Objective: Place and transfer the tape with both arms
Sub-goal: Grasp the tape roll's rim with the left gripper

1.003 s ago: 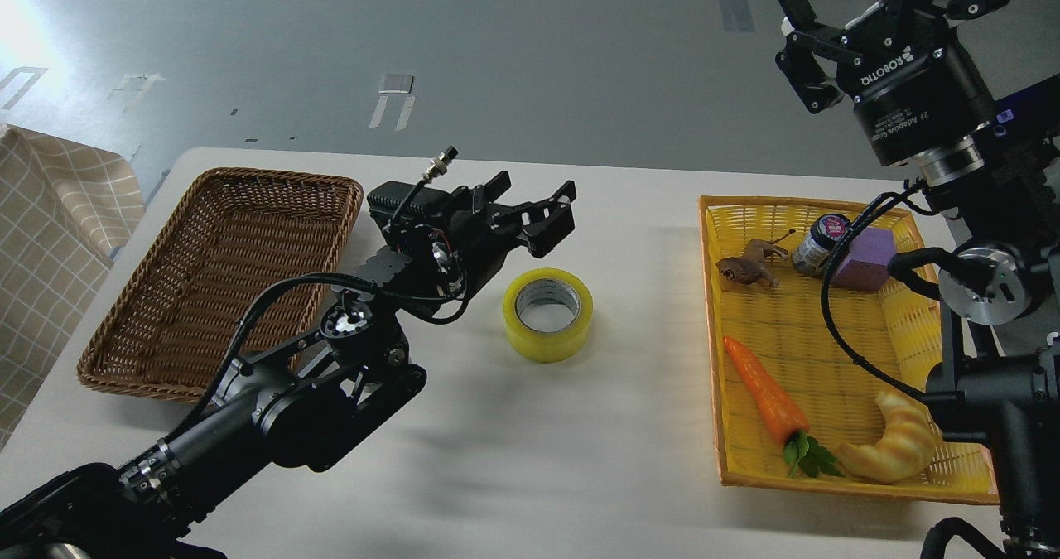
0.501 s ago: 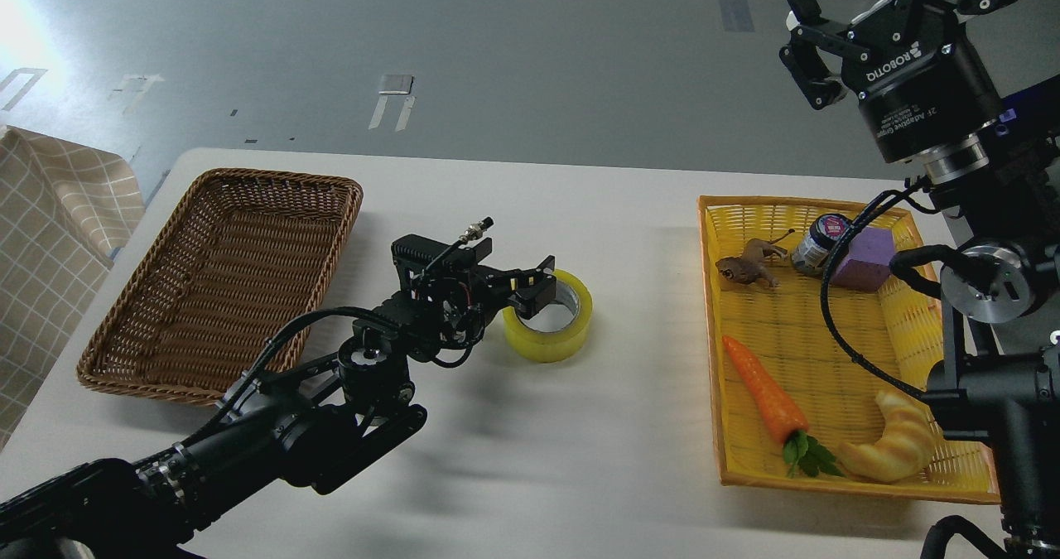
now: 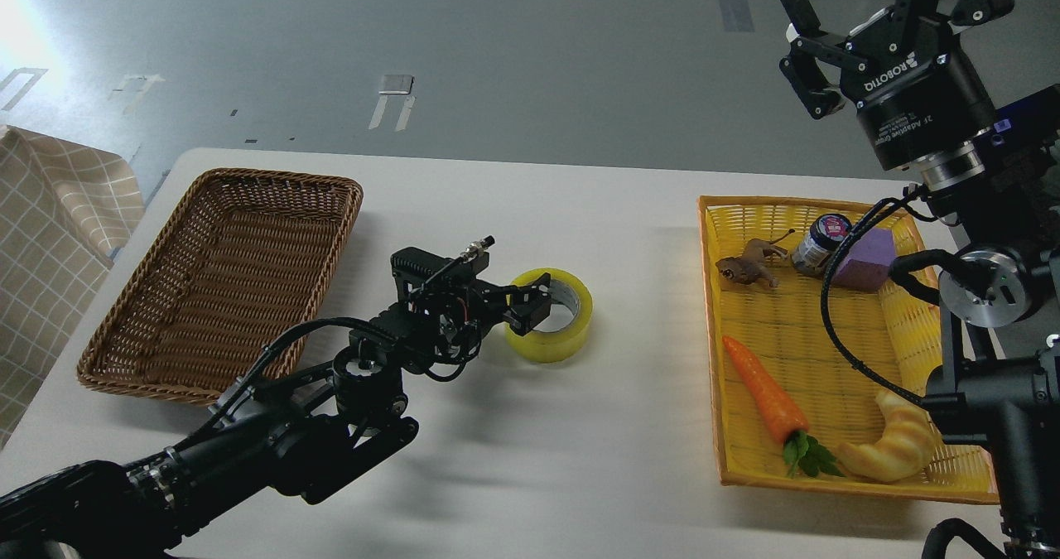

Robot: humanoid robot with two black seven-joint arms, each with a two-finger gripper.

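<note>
The tape (image 3: 556, 320) lies flat on the white table (image 3: 513, 460), between the wicker basket (image 3: 224, 277) and the yellow tray (image 3: 828, 360). The left gripper (image 3: 530, 301) sits at the roll's left wall, one finger reaching into the core; whether it grips cannot be told. The right gripper (image 3: 878, 0) hangs high above the tray, fingers spread wide, holding nothing

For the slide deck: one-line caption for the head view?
Left gripper at the near wall of the tape on the table; right gripper open, raised above the yellow tray.
</note>
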